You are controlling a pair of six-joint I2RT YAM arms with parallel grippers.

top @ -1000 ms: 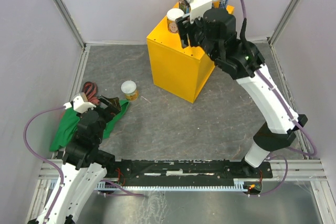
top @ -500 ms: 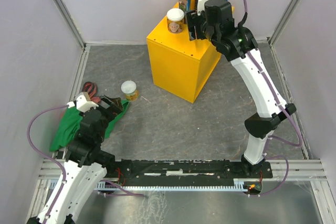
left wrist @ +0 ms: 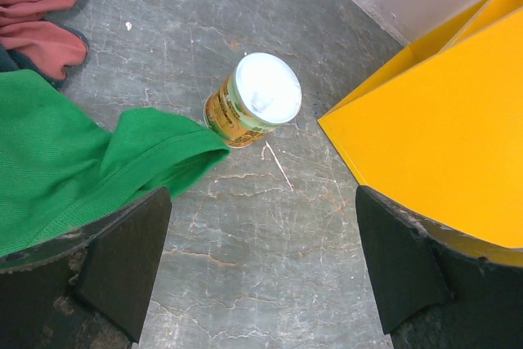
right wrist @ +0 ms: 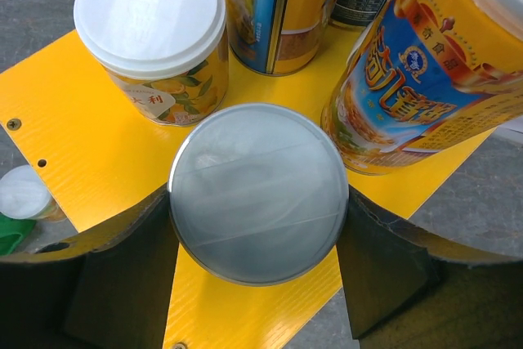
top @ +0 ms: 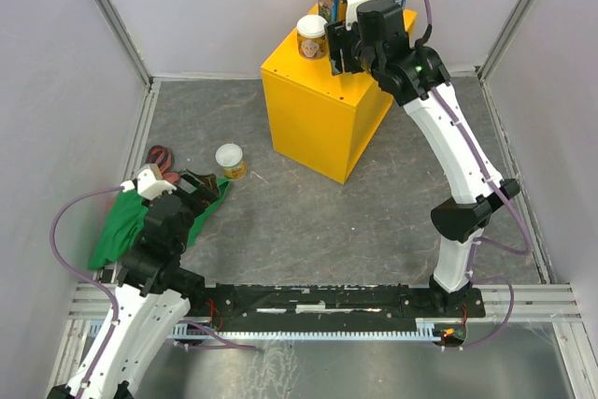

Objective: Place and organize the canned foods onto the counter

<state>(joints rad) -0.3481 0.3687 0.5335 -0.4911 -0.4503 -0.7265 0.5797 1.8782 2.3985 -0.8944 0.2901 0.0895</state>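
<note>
Item in hand: round silver-topped metal can, upright over the near edge of the large bright yellow rectangular box. The right gripper has it clenched, one dark finger pressed to each side of it. It is probably held this way to drop squarely into the one free gap. Whether its base rests on the box cannot be told. Stock on the box top: small white-lidded can with citrus label at the left edge, tall slim blue-and-yellow can further in, and blue-and-orange labelled can at the right. Outstanding: small pale-lidded orange can, upright on the grey stone-patterned floor left of the box and apart from it, touching the green cloth. The left gripper is spread wide and empty, and the can lies ahead of its fingers, not between them.
</note>
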